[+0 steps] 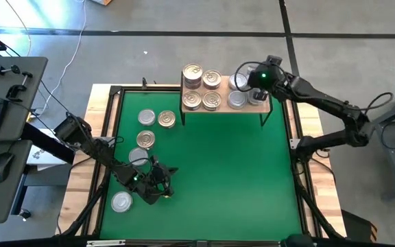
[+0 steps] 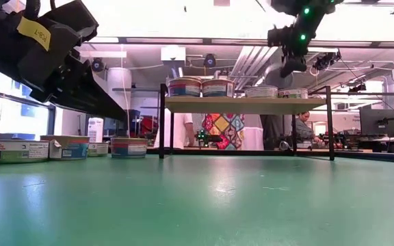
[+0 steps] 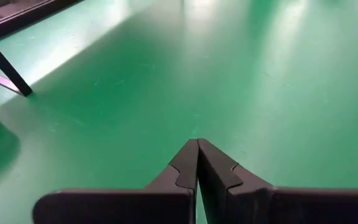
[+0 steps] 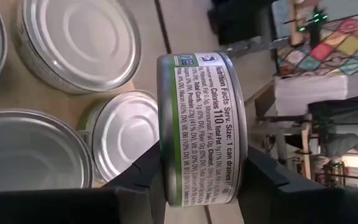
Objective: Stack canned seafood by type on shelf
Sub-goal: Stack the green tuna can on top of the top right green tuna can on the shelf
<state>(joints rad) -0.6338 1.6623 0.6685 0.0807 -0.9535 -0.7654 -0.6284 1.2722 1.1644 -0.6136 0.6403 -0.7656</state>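
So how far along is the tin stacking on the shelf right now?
Partly done. The shelf already carries gold-lidded tins on one side and silver-lidded tins on the other. In hand: the right end effector grips a green-labelled tin above the silver group. Left: five tins on the green mat, such as one near the shut, empty left end effector.

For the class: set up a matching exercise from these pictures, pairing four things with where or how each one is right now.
Column 1:
1. right tool
2. left tool
3. gold-lidded tins
4. loose tins

Column 2:
A. shut, holding nothing, low over the green mat
B. lying on the mat's left part
C. gripping a tin by its top and bottom above the shelf
D. grouped on the shelf's left half

Pairs: 1-C, 2-A, 3-D, 4-B
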